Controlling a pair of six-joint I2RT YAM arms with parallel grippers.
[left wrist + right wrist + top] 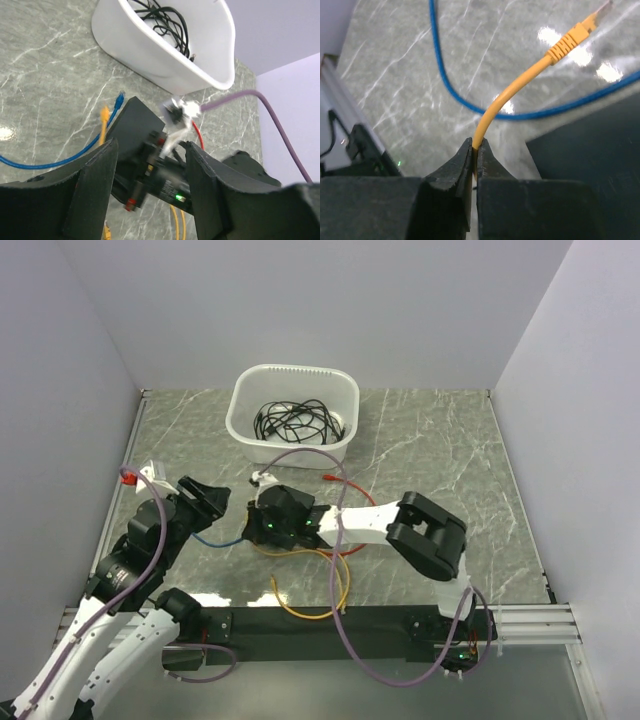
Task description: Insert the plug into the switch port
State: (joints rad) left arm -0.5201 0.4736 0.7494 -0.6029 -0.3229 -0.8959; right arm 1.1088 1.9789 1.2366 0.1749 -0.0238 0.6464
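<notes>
Clamping the yellow cable (pixel 510 95) behind its plug (pixel 572 35), your right gripper (pixel 475 147) has its jaws pressed tight on the cord. The plug sits just beside the black switch (pixel 135 122), not in any port. A blue cable (pixel 440 65) loops across the table (pixel 385 85) below. Your left gripper (pixel 150 185) is spread wide, holds nothing and points at the switch. Beyond sits a white tub (pixel 150 50) of black cords (pixel 165 15).

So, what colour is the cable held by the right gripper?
The Ethernet cable is yellow-orange; the right wrist view shows it best.
</notes>
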